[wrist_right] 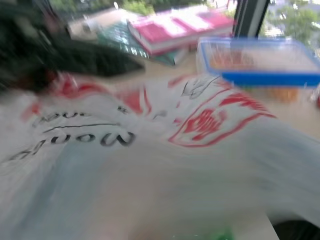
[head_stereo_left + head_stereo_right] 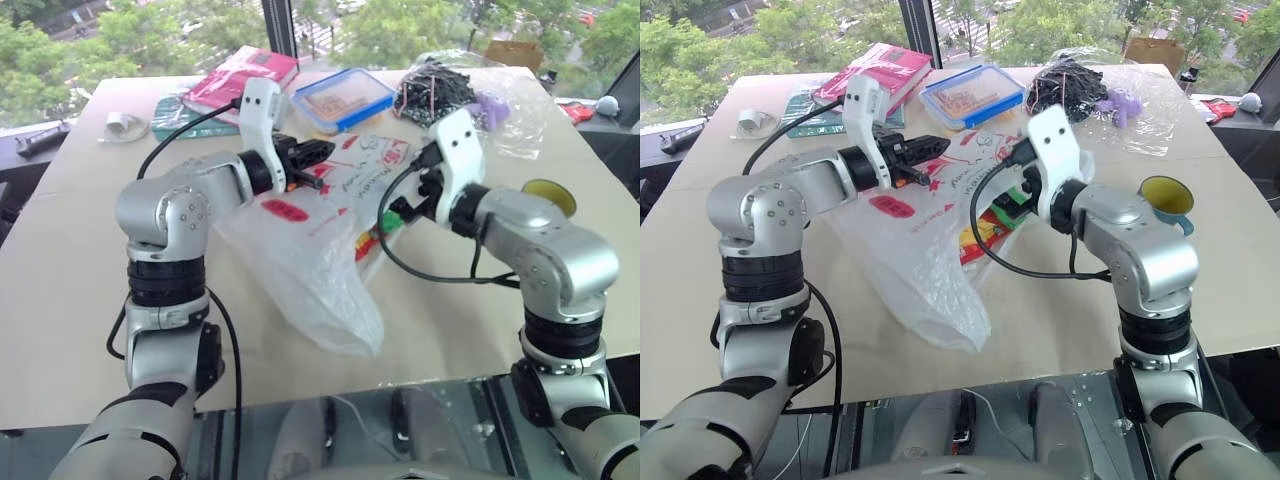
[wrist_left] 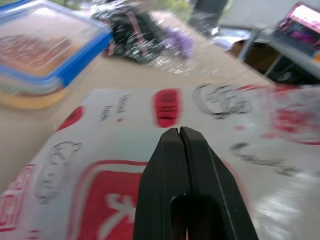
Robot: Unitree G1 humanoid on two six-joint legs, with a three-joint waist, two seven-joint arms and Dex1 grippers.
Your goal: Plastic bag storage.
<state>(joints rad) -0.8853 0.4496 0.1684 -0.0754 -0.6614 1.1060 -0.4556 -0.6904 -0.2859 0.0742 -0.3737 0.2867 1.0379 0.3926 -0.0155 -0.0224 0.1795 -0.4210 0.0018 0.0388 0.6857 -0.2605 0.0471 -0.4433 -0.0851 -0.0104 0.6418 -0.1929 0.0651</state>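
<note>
The plastic bag, thin white film with red prints and black lettering, lies crumpled in the middle of the table and reaches toward the near edge. My left gripper hovers level over the bag's far left part. In the left wrist view its fingers are pressed shut, with no film seen between them and the printed bag spread just beyond. My right gripper stands open at the bag's right edge, pointing left toward the other gripper and partly hidden by its white wrist. The bag lies close before it.
Behind the bag stand a clear box with a blue lid, a pink book on a green one, and a clear bag of dark cords and purple items. A blue-grey cup with a yellow inside sits right of my right arm. The table's near edge is close.
</note>
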